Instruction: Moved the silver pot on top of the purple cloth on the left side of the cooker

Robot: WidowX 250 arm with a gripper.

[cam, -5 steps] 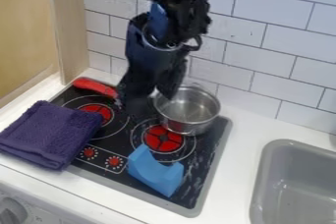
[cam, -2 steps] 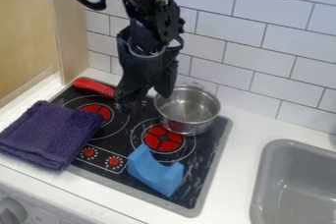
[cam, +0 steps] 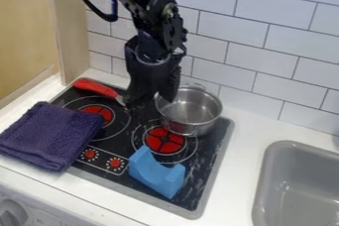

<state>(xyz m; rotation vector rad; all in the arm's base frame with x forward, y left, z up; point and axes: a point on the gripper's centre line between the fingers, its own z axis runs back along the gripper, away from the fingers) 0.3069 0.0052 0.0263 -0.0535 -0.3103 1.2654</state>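
Note:
The black gripper [cam: 152, 99] hangs over the back of the cooker [cam: 213, 170], at the left rim of the silver pot [cam: 191, 108]. Its fingers are apart: one is to the left of the pot, and the other overlaps the pot's left rim. Whether it touches the metal I cannot tell. Upright and with nothing visible inside, the pot stands at the back right of the cooker, partly over a red burner. A folded purple cloth [cam: 51, 133] lies across the cooker's left edge, partly on the white counter.
A blue curved block [cam: 156, 173] sits at the cooker's front, right of the knobs. Behind the cloth lies a red-handled utensil [cam: 96, 87], its metal end near the gripper. The tiled wall [cam: 265, 66] rises behind, and a grey sink [cam: 301, 190] is at the right.
The arm has shifted left and a little up from where it was a second ago, then slightly back to the right. The pot, cloth and blue block have kept their places.

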